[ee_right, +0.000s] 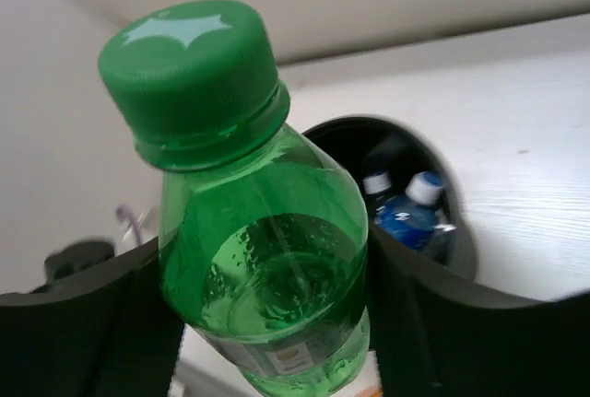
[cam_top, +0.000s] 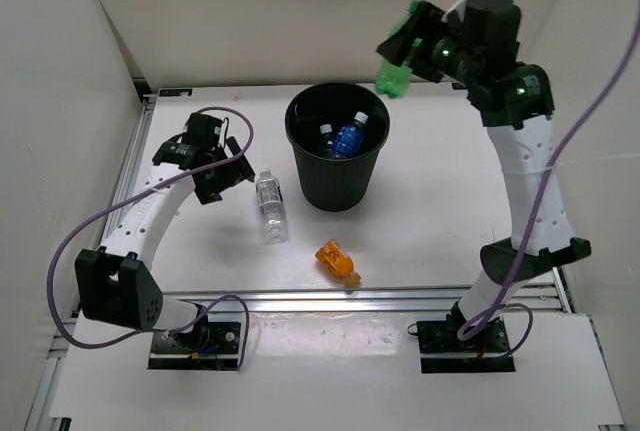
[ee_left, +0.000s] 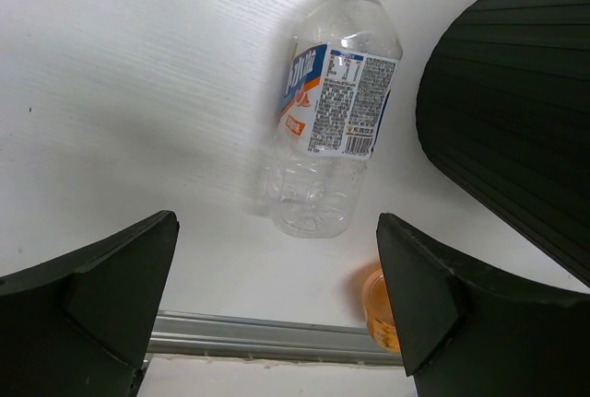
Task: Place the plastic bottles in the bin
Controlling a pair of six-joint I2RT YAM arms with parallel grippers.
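The black bin (cam_top: 338,173) stands mid-table with two bottles inside, one blue-labelled (cam_top: 349,137); they also show in the right wrist view (ee_right: 406,217). My right gripper (cam_top: 400,56) is raised to the right of the bin's rim and holds a green bottle (ee_right: 263,259), which has a green cap. A clear bottle (cam_top: 269,203) lies on the table left of the bin, just ahead of my open, empty left gripper (ee_left: 277,296); it shows in the left wrist view (ee_left: 332,111). A short orange bottle (cam_top: 338,262) lies in front of the bin.
White walls enclose the table at the back and both sides. A metal rail (cam_top: 350,301) runs along the near edge. Purple cables loop from both arms.
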